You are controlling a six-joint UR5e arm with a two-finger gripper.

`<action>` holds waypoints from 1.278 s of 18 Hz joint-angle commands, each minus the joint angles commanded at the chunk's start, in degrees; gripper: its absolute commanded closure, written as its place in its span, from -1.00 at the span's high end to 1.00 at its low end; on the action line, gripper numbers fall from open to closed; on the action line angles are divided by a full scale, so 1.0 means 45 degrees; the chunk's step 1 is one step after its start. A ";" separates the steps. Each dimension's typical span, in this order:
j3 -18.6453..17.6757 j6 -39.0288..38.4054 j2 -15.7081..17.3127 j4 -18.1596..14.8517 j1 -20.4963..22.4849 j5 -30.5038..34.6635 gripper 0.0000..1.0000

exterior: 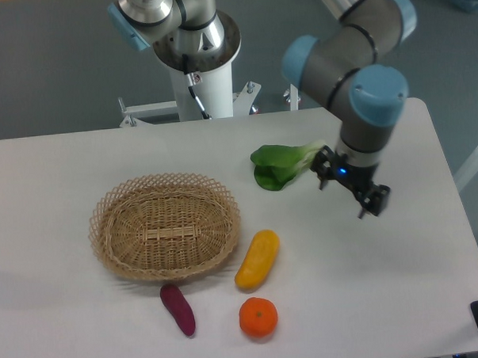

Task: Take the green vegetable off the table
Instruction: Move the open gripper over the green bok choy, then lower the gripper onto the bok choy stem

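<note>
Hovering over the right part of the counter point(403, 299), the jaws point(350, 191) hang just beside the stem end of the green vegetable point(282, 164), with their black fingers spread apart and nothing between them. One finger sits close to the pale stem tip, the other points out toward the near right; whether the near finger touches the stem cannot be told from this angle.

The green vegetable is a small bok choy lying flat on the white surface in the far middle-right area. Its dark green leaves are floppy and folded over each other at the left end, glossy in places, and they narrow to a pale whitish-green stem on the right, which is partly covered by the jaws' housing.

Above the jaws, the wrist points downward, a grey cylinder capped in light blue. It joins a second grey and blue joint further left and far, and from there a silver tube rises toward the top edge of the view. A second, separate arm stands on a white pedestal point(204, 77) beyond the far edge of the counter.

To the left of the vegetable, well apart, sits an oval wicker basket point(165, 226). A yellow oblong vegetable point(257, 259) lies just right of the basket's near side, an orange point(258, 318) sits nearer still, and a purple sweet potato point(178, 309) lies near the basket's near rim.
</note>
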 joint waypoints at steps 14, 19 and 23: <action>-0.2796 0.1118 0.0315 0.1502 0.0429 0.1368 1.00; -0.3207 0.1332 0.0315 0.1855 0.0606 0.1387 1.00; -0.3383 0.1332 0.0276 0.2206 0.0587 0.1387 1.00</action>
